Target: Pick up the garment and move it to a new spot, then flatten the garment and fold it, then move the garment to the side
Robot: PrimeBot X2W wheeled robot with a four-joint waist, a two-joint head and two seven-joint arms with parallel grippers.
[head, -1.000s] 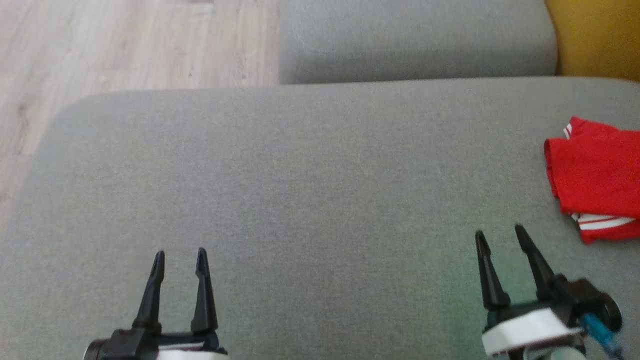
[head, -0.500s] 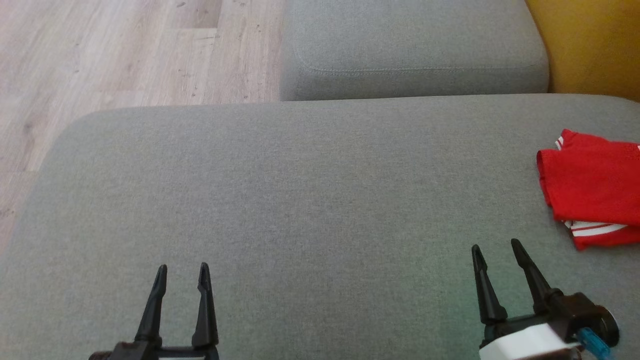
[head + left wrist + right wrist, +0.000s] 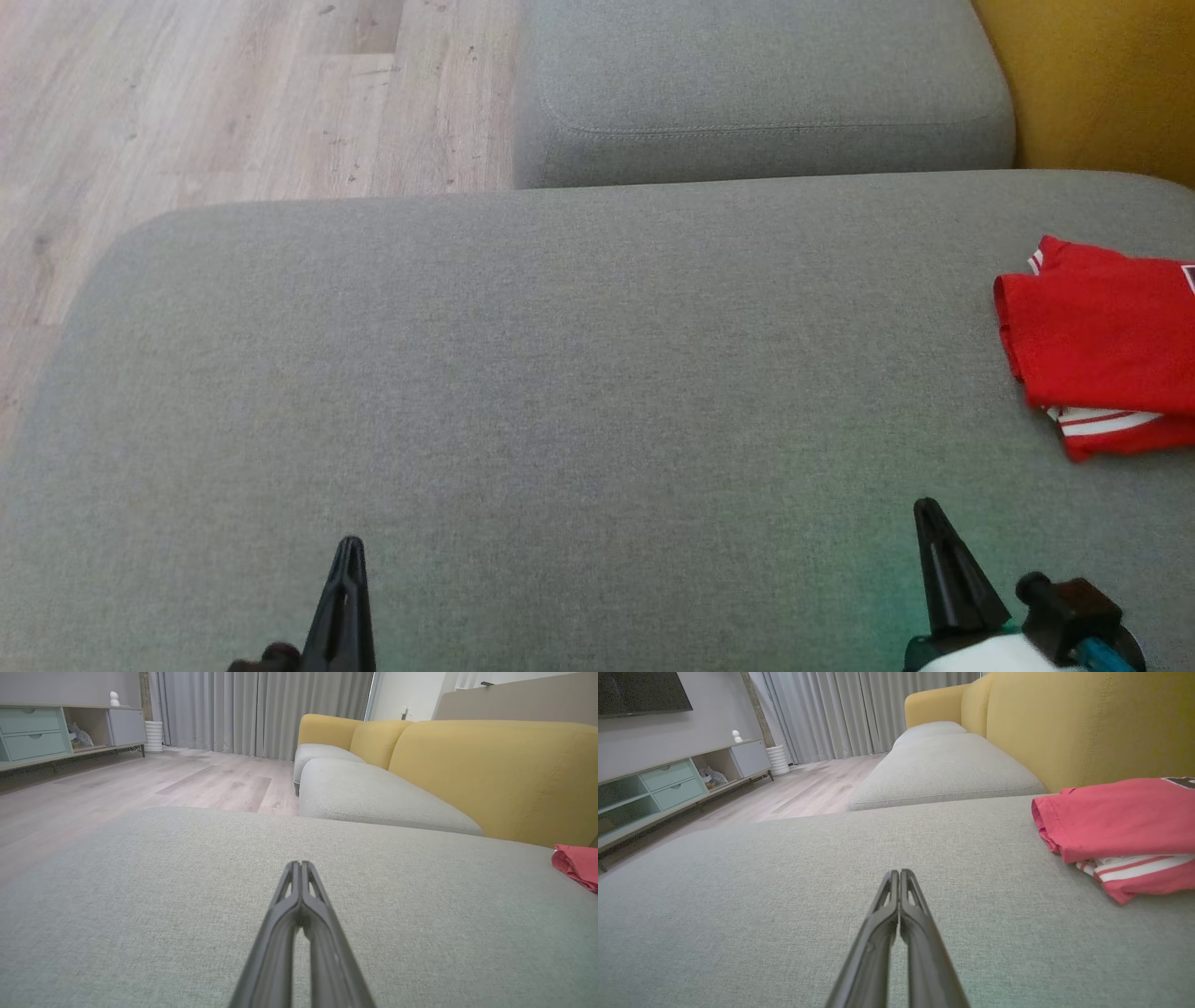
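Grippers both clenched, nothing held. The left gripper (image 3: 347, 553) sits at the lower left of the head view as one dark spike, fingers (image 3: 344, 611) pressed together. The right gripper (image 3: 930, 515) sits at the lower right in the same state. Wrist views agree: each pair meets at the tips with only a thin slit further down and nothing between them. Both are low over the grey seat cushion (image 3: 560, 373), pointing toward its far edge; can't tell if they touch the fabric. The red garment (image 3: 1097, 341) is folded into a compact stack on the far right of that cushion, cut off by the right frame edge in the head view. A red-and-white striped band sticks out along its near edge, and a bit of white trim shows at its far left corner. It is well apart from the left gripper and nearer the right gripper but clear of it, ahead and off to its right. Beyond the seat a second grey cushion (image 3: 747, 93) butts up against it. A yellow backrest (image 3: 1102, 84) runs along the right, close behind the garment, and light wood floor (image 3: 187, 112) lies to the left. Wrist views also show grey curtains (image 3: 261, 709), a low cabinet (image 3: 46, 732) with pale green drawers and a dark screen (image 3: 640, 690) on the wall.
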